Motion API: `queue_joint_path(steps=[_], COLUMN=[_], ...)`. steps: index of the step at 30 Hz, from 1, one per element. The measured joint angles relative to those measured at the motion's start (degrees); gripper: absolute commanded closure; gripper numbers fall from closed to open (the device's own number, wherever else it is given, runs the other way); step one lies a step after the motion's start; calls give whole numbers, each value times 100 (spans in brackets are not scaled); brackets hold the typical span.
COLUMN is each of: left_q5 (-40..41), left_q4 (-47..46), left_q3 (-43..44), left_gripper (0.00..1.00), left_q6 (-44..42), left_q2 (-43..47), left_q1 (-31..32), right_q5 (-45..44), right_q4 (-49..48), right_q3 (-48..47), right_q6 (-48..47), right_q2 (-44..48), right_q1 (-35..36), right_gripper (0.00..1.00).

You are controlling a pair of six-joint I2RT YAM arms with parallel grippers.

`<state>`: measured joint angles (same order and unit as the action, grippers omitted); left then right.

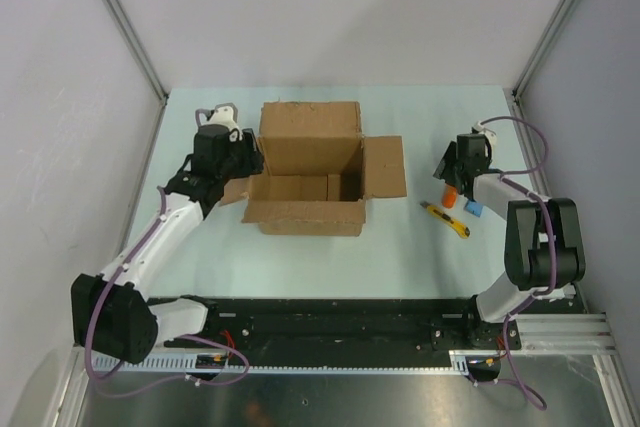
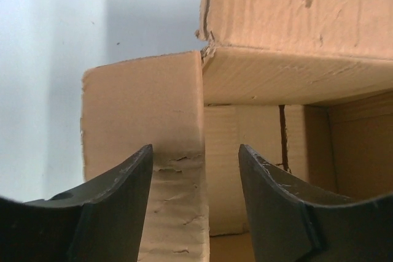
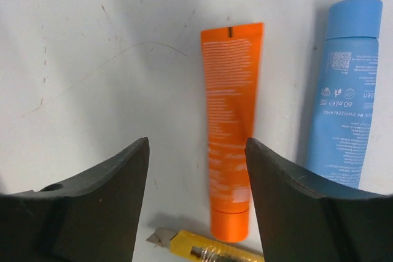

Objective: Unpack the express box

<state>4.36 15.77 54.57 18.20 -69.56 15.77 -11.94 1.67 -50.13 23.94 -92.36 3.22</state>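
The express box [image 1: 312, 169] is a brown cardboard carton standing open in the middle of the table, its flaps spread outward. My left gripper [image 1: 232, 159] is open at the box's left side; in the left wrist view the left flap [image 2: 147, 151] stands between my fingers, not clamped, with the box interior [image 2: 270, 164] behind. My right gripper [image 1: 462, 169] is open and empty above the table to the box's right, hovering over an orange tube [image 3: 229, 133] that lies flat beside a blue bottle [image 3: 344, 90].
A yellow utility knife [image 1: 446, 218] lies on the table right of the box; its blade end shows in the right wrist view [image 3: 202, 250]. The orange tube [image 1: 450, 197] and blue bottle [image 1: 474, 209] lie under the right arm. Enclosure walls stand on both sides.
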Motion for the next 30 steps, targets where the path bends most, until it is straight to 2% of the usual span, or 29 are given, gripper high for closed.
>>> queue_joint_path(steps=[5, 10, 17, 23, 30], left_q5=[9, 15, -125, -481, -369], left_q4=[55, 111, 153, 153, 162], left_q3=[153, 304, 304, 304, 192], left_gripper=[30, 28, 25, 23, 21], left_q6=[39, 37, -85, -74, -179], left_q2=[219, 619, 1458, 2133, 3193], left_q1=[-17, -48, -177, -188, -188], right_q5=[52, 247, 802, 1005, 962], right_q4=[313, 844, 1665, 2245, 2522], right_q3=[-142, -369, -450, -466, -487], right_q6=[-20, -9, 181, 203, 197], right_q2=[144, 739, 2465, 3886, 5296], right_q1=[-4, -2, -2, -2, -4], right_gripper=[21, 18, 9, 8, 8])
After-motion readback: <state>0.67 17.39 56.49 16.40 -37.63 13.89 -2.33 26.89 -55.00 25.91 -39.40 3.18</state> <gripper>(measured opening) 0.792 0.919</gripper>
